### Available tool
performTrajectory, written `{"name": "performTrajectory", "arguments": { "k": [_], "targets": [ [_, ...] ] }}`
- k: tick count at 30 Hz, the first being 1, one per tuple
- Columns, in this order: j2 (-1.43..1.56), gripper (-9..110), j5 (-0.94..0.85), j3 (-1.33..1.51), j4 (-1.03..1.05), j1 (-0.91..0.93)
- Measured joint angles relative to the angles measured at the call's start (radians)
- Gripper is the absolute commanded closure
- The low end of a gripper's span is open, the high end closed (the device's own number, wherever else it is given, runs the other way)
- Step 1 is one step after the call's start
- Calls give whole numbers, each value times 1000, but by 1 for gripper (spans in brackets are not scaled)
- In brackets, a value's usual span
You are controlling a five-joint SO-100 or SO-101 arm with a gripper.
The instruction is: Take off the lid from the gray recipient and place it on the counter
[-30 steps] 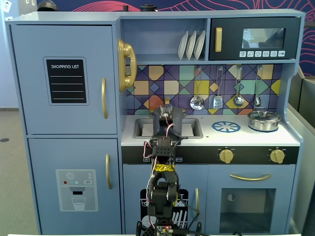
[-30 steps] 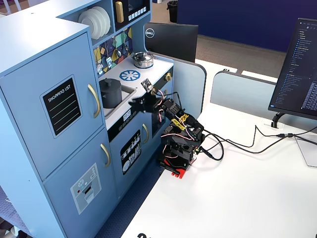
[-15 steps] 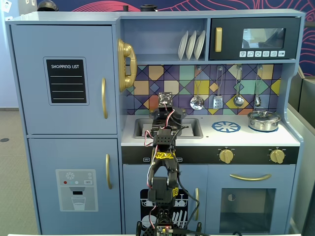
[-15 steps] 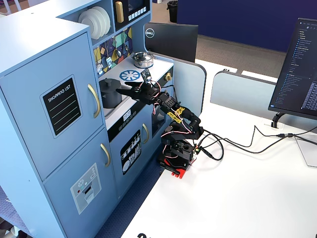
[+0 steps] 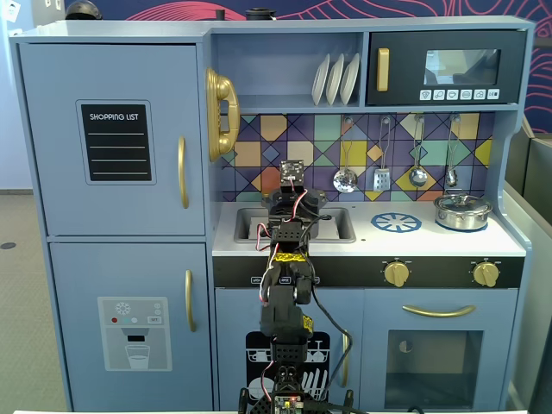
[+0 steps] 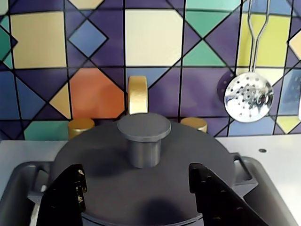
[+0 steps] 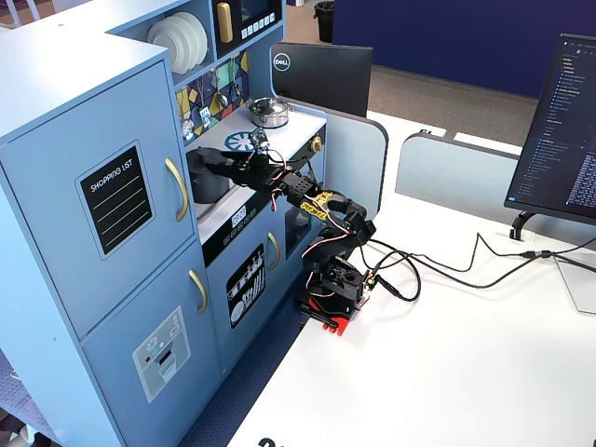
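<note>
While the lid [image 6: 141, 174] sits flat on the gray recipient [image 7: 207, 177], nothing of the removal is done: in the wrist view its knob stands upright and untouched, and the pot rests down in the recessed sink [image 6: 19, 181] of the counter [image 5: 431, 241]. My gripper [image 6: 136, 197] is spread wide, one black finger to each side of the knob and both apart from it, low over the disc. Whether they touch the disc I cannot tell.

I judge the approach to be finished and the grasp not yet made. Left to do: close on the knob, lift the lid clear of the pot, carry it sideways from the sink and set it on the bare white top, probably near the blue burner circle [image 5: 396, 222], which lies just beside the sink.

By count: one gray lid, one gray pot, one arm. One shiny silver pot [image 5: 462, 210] with its own lid stands beyond the burner circle from the sink. Three white plates [image 5: 335, 78] stand on the shelf above the sink, and four metal utensils hang on the tiled wall behind it, the slotted skimmer [image 6: 248, 96] nearest the pot.
</note>
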Motion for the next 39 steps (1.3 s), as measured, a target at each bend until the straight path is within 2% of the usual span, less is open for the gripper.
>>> {"name": "performTrajectory", "arguments": {
  "k": [15,21,39],
  "targets": [
    [-247,88,0,-160,-80,0],
    [-273,101,-14,-172,-89,-20],
    [-273,101,0,-235,-135,-37]
  ]
}}
